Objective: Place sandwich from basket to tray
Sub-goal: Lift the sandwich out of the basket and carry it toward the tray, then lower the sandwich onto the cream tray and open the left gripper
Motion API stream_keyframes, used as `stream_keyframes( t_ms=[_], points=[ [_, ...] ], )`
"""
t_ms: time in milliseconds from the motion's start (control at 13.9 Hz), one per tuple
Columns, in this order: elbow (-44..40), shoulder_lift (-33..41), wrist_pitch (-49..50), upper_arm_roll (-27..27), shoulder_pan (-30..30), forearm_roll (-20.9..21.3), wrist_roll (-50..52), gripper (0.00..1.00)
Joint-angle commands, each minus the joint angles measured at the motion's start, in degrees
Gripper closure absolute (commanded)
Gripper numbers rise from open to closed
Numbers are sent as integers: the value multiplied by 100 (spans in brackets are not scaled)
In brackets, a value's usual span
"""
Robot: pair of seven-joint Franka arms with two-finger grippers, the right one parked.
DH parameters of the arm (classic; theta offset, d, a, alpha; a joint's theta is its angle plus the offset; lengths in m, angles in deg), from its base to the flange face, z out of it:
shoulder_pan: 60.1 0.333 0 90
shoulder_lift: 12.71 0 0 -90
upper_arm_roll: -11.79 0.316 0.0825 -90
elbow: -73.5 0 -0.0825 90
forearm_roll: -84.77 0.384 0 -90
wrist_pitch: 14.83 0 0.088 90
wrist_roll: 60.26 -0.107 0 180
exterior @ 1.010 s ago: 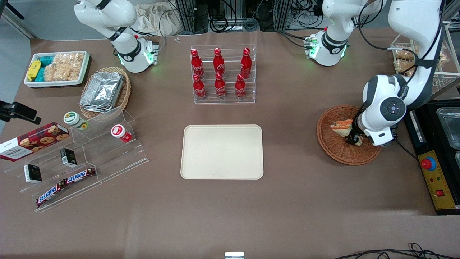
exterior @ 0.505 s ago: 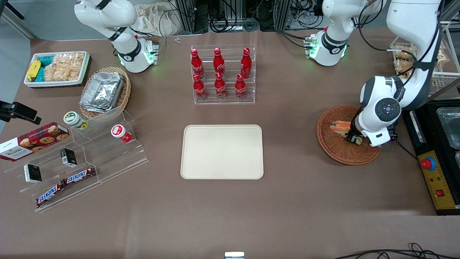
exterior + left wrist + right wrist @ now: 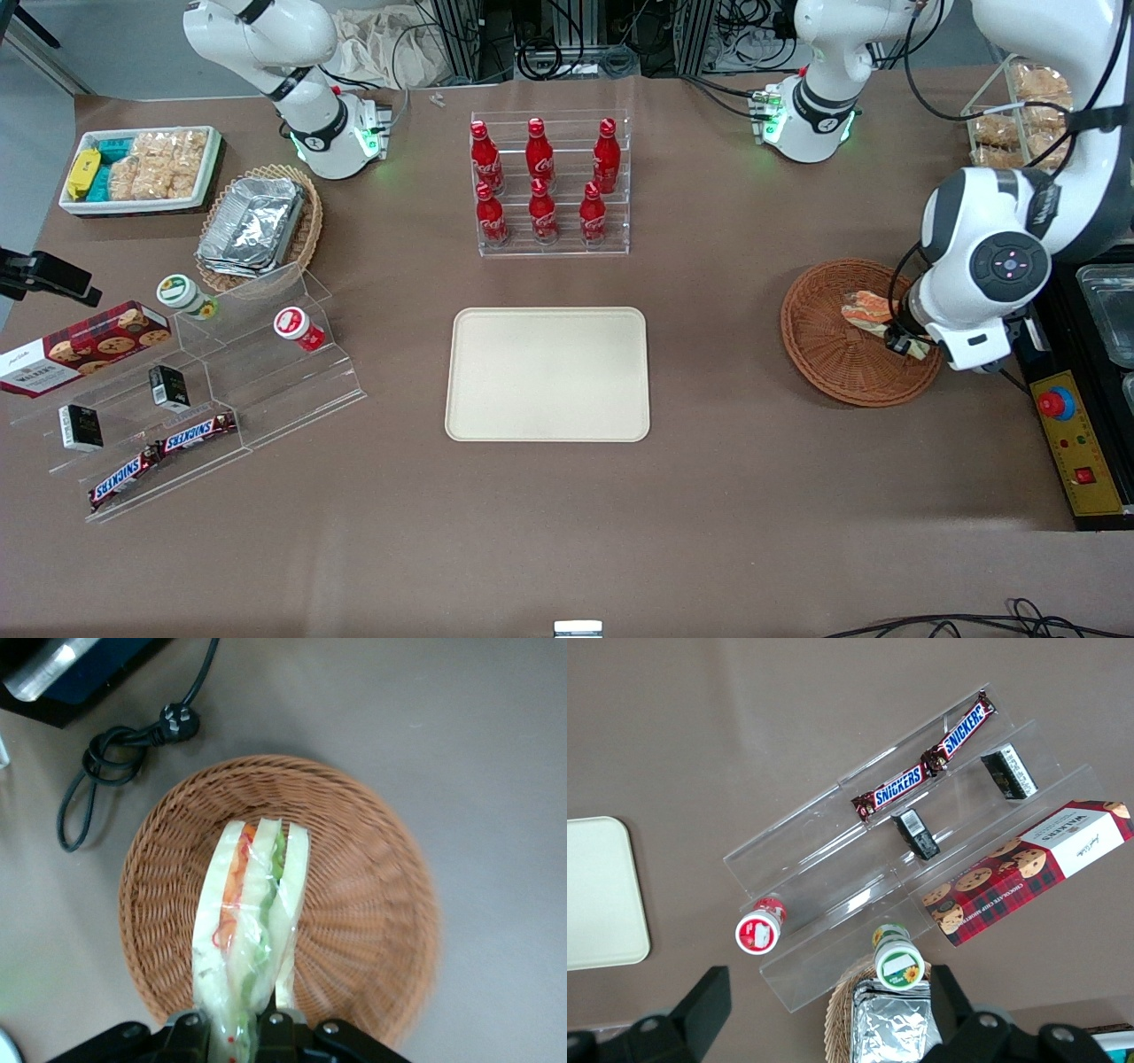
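Grips the sandwich (image 3: 252, 921) at one narrow end: end effector (image 3: 257, 1020) closed tight on the wrapped wedge, fingers (image 3: 187, 1021) pressed against the bread on both sides. Hangs over the basket (image 3: 372, 904), above the part of its rim nearest the working arm's end of the table (image 3: 709, 496). Points the sandwich's free end out over the basket's middle, layers edge-on to the wrist camera: pale bread, orange-red filling, green filling, clear wrap. Cannot tell whether the wedge touches the weave or is lifted off it.

In the front view, shows the sandwich (image 3: 866, 311) within the basket's (image 3: 828, 363) outline, with the end effector (image 3: 904, 341) at the sandwich's end nearer the working arm's side.

Lies well apart from the basket, toward the parked arm's end: the tray (image 3: 547, 374), flat on the table with nothing on it. Stands farther from the front camera than the tray: a clear rack of six red bottles (image 3: 542, 182). Sits still farther from the basket, past the tray: a clear stepped stand (image 3: 266, 372) with snack bars (image 3: 164, 450) and small jars. Coils near the basket on the table: a black cable (image 3: 106, 762).
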Motion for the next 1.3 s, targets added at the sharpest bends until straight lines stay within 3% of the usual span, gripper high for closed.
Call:
stream_keyframes(
  t_ms=[0,216,361,505,1010,1227],
  points=[
    [-1700,-369,1225,-447,-77,-301,-350,100],
    [-3206,-809,1659,-1062,-85,-619,-1076,100],
    [-3297,-871,1642,-1589,-94,-576,-2507,100],
    [-3314,-1159,1554,-1819,-330,-610,-3189,100],
    [-3297,-2899,-694,-1794,-1368,-514,-3147,100],
    [-3288,-3366,-1065,-1776,-1710,-216,-2832,100]
  ],
)
